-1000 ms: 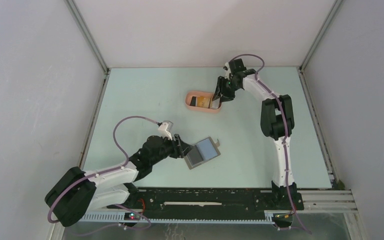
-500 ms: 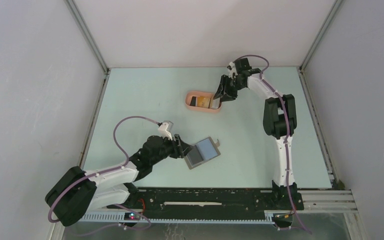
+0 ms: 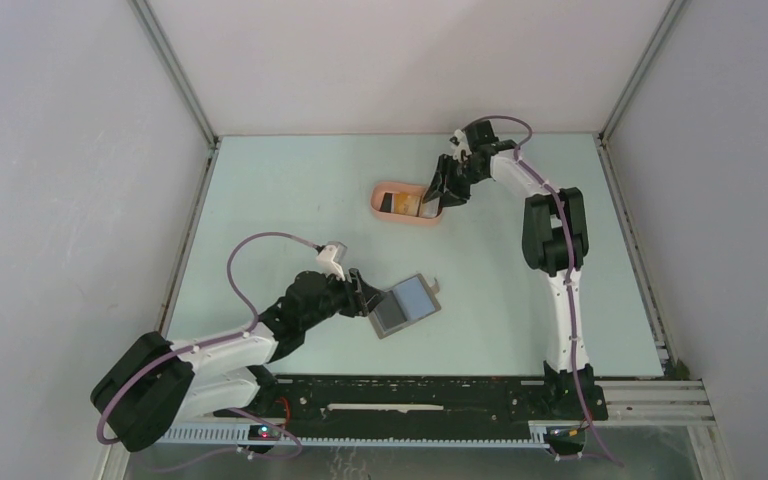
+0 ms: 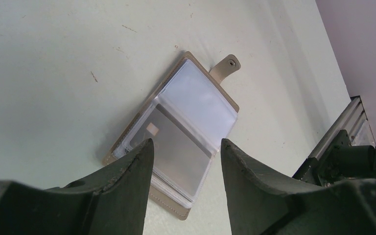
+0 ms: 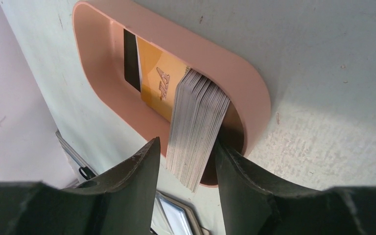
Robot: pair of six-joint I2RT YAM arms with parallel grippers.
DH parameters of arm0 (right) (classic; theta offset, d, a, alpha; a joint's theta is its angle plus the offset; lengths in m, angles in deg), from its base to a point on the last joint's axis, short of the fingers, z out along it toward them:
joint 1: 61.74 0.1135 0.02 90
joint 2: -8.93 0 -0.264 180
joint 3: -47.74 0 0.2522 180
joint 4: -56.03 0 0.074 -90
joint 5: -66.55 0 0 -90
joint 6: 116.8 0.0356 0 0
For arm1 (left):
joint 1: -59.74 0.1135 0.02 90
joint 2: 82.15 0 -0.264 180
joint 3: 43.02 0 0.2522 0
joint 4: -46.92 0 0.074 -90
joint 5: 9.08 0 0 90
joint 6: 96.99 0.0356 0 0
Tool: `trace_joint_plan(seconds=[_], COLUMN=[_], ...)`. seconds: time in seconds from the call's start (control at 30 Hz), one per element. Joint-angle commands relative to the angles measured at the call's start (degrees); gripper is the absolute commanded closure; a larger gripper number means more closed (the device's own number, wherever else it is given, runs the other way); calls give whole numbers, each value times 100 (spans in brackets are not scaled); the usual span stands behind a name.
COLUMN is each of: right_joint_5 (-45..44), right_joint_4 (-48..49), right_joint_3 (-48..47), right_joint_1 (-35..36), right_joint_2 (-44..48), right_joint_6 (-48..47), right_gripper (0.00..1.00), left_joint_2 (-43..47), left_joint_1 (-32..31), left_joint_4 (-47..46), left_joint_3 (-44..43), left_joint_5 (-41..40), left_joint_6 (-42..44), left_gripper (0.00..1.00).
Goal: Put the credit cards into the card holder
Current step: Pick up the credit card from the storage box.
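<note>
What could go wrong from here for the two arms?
The right fingers straddle the whole stack of cards standing on edge in the pink tray; closing may grab many cards, not one.
The stack leans at the tray's end wall; a nudge could topple it.
The left fingers are open over the open card holder, not gripping it, so it might slide.

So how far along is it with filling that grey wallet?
Done: the card holder lies open and seems to hold one grey card. In hand: the right end effector straddles a stack of cards standing in the pink tray; a firm grip isn't clear. The left end effector is open over the holder. Still to go: that stack, plus an orange card.
</note>
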Motion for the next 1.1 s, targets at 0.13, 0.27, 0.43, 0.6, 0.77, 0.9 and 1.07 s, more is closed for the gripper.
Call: trace_joint_plan(seconds=[0.13,0.27,0.43,0.6,0.77,0.9,1.07], right_joint_5=[-505,-366,-5,268,523,682,805], right_joint_4=[-206,-201,-104,-54,-4,45,92], right_joint_3=[-223,-175,-147,-157,-122,-81,-25], right_joint_1=[-70,-158,-185,-200,-227,-277,-327], right_joint_2=[-122,-129,-151,-135,-29,85,163], right_joint_6=[32,52,52,52,77,112,149], right_gripper=[52,56,52,46,47,49,52], left_joint_2=[57,50,21,27,62,81,89], left_joint_1=[-11,-12,-9,-12,-7,-11,-12], left_joint_4=[-145,-147,-145,-145,-138,-114,-107], left_joint_3=[-198,-204,-228,-218,-215,-217,-222], left_joint_5=[45,43,62,63,64,66,59], left_joint_6=[37,34,34,25,25,34,34], left_gripper=[42,43,43,43,43,43,43])
